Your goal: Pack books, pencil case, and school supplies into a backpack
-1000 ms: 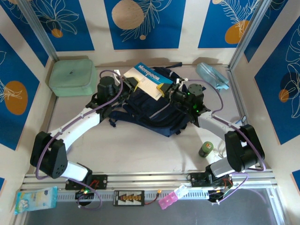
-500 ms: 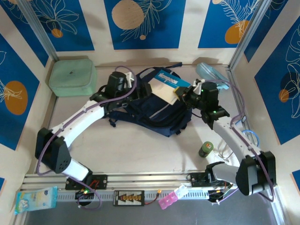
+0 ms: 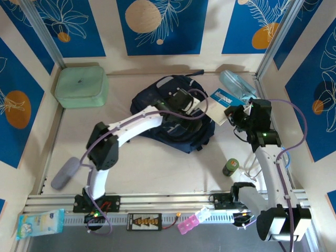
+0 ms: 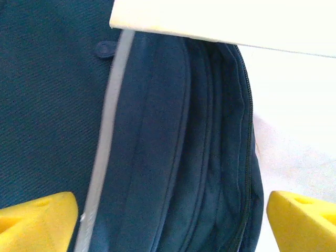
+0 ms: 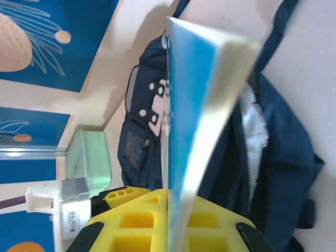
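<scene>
The right gripper, clamped on one edge of a thin blue-covered, white-paged book just beside the large navy fabric backpack under the spread-fingered left gripper, may let it pivot and slip.

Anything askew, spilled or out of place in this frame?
The book stands out: the right tool holds it tilted on edge, off the right side of the backpack rather than inside it. The left tool is open over the backpack's zip. Nothing looks spilled or damaged.
</scene>
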You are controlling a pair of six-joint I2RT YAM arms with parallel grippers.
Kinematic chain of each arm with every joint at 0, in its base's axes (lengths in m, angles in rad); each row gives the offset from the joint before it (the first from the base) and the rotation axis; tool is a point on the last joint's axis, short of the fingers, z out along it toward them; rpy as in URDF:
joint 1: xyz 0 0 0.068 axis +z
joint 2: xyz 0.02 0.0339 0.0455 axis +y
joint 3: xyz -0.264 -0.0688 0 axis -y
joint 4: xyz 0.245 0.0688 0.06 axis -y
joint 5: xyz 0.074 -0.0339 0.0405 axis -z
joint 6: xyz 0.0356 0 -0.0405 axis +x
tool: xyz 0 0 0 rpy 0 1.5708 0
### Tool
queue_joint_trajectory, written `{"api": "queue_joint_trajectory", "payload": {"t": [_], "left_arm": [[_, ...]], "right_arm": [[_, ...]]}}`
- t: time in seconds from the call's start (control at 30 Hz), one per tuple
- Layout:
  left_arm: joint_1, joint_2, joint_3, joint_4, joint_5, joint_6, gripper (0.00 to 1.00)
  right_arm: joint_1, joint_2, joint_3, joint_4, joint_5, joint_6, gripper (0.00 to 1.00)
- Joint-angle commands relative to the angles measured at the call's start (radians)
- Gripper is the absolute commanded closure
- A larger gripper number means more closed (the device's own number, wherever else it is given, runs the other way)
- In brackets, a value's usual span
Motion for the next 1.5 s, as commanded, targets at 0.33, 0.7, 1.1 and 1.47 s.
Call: {"api": "queue_joint_trajectory", "payload": {"t": [0.33, 0.7, 1.1, 1.47], "left_arm": [[-0.01, 0.275, 0.31, -0.242, -0.129, 0.107, 0.41], [-0.009, 0.301, 0.367, -0.295, -0.188, 0.103, 0.73], [0.0, 0.114, 0.362, -0.247, -0.176, 0.025, 1.0], [0.048, -0.01, 0.364, -0.17, -0.205, -0.018, 1.0]], "right_arm": [[-0.135, -0.055, 0.003, -0.136, 0.012, -0.101, 1.0], [-0.166, -0.081, 0.009, -0.161, 0.016, -0.124, 1.0], [-0.25, -0.177, 0.064, -0.242, -0.016, -0.178, 1.0], [-0.242, -0.162, 0.005, -0.183, -0.228, -0.158, 1.0]]}}
